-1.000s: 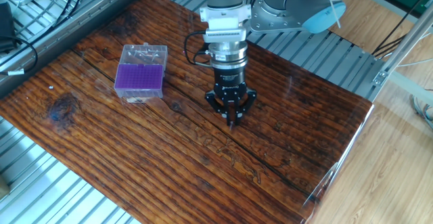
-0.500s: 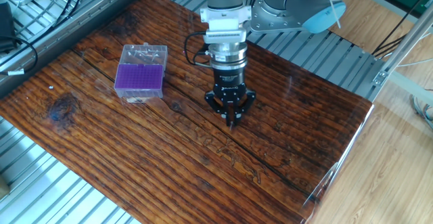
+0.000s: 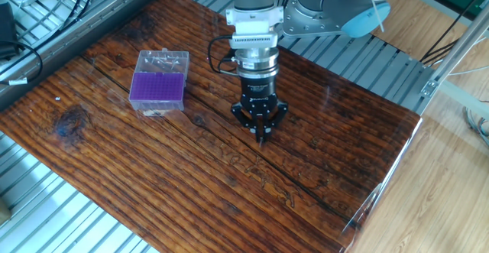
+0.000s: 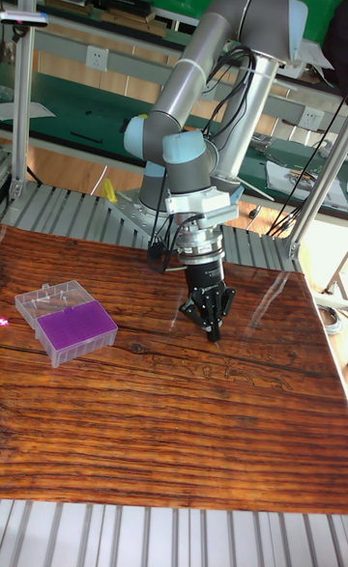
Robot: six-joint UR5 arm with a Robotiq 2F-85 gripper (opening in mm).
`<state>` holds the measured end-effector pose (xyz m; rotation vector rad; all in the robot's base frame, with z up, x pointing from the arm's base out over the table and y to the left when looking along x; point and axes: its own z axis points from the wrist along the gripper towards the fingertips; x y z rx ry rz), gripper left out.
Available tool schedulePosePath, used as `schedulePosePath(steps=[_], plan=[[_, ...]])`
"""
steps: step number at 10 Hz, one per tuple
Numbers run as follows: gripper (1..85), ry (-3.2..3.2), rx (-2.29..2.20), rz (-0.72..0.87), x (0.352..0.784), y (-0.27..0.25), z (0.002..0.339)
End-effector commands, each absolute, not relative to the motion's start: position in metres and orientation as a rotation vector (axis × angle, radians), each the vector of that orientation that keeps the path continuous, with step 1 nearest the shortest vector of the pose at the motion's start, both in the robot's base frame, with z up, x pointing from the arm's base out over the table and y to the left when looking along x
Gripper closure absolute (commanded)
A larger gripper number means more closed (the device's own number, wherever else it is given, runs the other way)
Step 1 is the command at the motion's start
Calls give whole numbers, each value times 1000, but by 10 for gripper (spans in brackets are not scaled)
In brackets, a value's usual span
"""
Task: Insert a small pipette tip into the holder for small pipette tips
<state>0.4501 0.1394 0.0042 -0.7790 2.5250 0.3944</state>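
The gripper (image 3: 260,134) points down at a slant over the middle of the wooden table (image 3: 191,184), its fingers drawn together to a point; whether a small pipette tip sits between them cannot be told (too small to see); the holder for small pipette tips (image 3: 158,88) rests flat well to the side, purple grid up, clear lid (image 4: 50,297) hinged back, its long axis running toward the table's far edge.
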Motion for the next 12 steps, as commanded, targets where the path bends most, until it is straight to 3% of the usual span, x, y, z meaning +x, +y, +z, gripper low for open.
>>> schedulePosePath(steps=[1, 2, 10, 12], plan=[[807, 2533, -735, 398, 452, 135, 10], [847, 2544, -714, 374, 453, 133, 11], [837, 2584, -689, 314, 448, 134, 30], [847, 2717, -734, -43, 440, 56, 38]])
